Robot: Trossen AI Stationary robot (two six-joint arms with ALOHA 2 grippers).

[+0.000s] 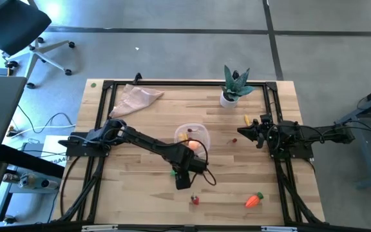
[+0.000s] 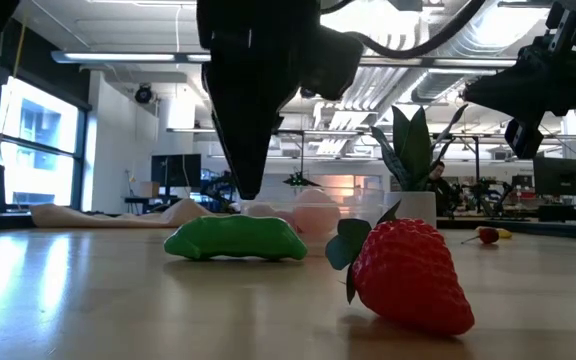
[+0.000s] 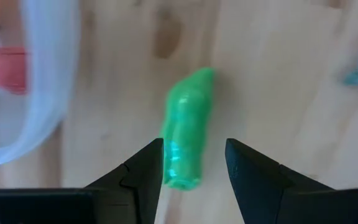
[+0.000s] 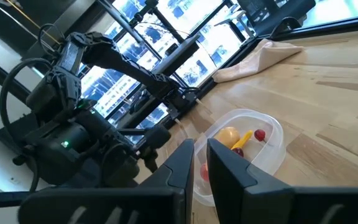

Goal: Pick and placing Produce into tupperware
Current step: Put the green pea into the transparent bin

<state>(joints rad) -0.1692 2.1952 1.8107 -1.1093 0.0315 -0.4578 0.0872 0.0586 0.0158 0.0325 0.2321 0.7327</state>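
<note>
Left pincer (image 3: 194, 163) open astride green pepper (image 3: 187, 127).

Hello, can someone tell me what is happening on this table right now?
The left gripper hangs open over the green pepper, which lies on the table beside the tupperware; it has not gripped it yet. The tupperware already holds some produce. The strawberry and carrot lie loose. The right gripper waits at the right side.
</note>
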